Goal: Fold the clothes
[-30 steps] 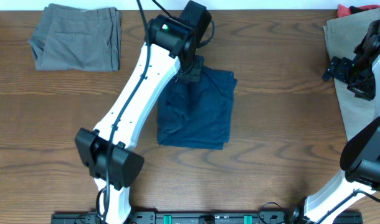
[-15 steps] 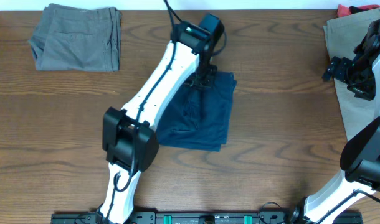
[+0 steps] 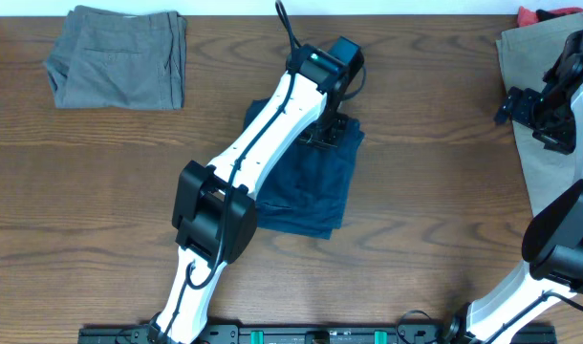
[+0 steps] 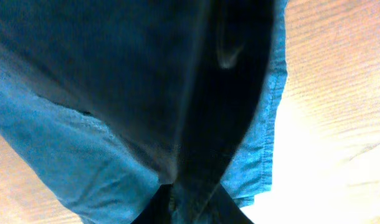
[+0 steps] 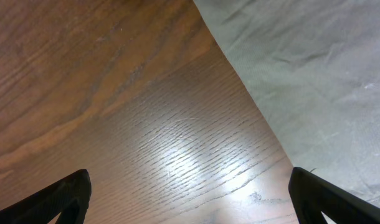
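The dark navy-blue shorts (image 3: 311, 191) lie folded at the table's middle. My left gripper (image 3: 325, 132) is at their far edge, starting to open on a pinch of the navy cloth. In the left wrist view the cloth (image 4: 84, 143) fills the frame and runs into the slightly open jaws (image 4: 190, 202). The olive-grey shorts (image 3: 119, 57) lie folded at the far left. The tan-khaki shorts (image 3: 521, 53) lie spread at the right edge. My right gripper (image 3: 535, 110) hangs open and empty by their left border. In the right wrist view the open jaws (image 5: 190, 193) are over bare wood beside the khaki cloth (image 5: 314, 81).
A bit of red cloth (image 3: 535, 13) shows at the far right corner. The left arm's white links (image 3: 263, 143) stretch diagonally over the navy shorts' left part. The table is brown wood (image 3: 435, 220).
My left gripper has moved to the right along the navy shorts' far edge, holding the cloth, and the shorts have shifted slightly right. The right arm has not moved.
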You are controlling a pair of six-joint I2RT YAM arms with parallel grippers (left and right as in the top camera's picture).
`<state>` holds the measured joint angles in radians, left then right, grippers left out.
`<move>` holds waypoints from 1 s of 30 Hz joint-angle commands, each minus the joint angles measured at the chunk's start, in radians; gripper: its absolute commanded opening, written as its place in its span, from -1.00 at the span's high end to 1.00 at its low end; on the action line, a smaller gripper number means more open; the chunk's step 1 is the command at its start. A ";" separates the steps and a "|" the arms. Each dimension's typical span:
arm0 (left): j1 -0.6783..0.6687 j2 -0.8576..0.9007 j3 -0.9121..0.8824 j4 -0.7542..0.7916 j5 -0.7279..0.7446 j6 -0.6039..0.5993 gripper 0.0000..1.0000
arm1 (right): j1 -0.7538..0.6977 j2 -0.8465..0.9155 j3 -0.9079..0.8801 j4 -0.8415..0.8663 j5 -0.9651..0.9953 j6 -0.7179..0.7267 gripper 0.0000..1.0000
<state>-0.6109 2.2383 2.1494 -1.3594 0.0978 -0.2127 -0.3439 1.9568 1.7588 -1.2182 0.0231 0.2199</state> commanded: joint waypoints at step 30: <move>-0.061 0.012 -0.131 0.045 0.052 -0.022 0.52 | -0.005 -0.009 0.011 -0.001 0.006 0.011 -0.98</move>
<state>-0.6651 2.2383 2.0670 -1.3357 0.1501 -0.2268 -0.3439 1.9568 1.7588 -1.2186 0.0231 0.2199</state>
